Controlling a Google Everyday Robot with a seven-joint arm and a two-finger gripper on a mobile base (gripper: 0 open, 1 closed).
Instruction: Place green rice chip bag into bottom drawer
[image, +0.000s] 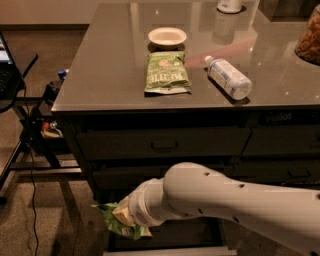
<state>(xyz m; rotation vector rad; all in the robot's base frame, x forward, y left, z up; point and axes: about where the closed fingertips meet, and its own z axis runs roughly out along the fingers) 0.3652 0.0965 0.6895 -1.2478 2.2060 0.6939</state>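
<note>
The green rice chip bag (111, 221) is crumpled at the end of my white arm, low at the left. It hangs over the front left corner of the bottom drawer (170, 250), which is pulled open and shows its pale front rim. My gripper (126, 219) is mostly hidden behind the wrist and is closed on the bag. Much of the bag and the drawer's inside is hidden by my arm.
On the grey counter lie a flat olive-green bag (167, 73), a white bowl (167, 36) and a plastic bottle (228, 77) on its side. Two shut drawers (164, 144) sit above. A stand with a laptop (9, 70) and cables stands at the left.
</note>
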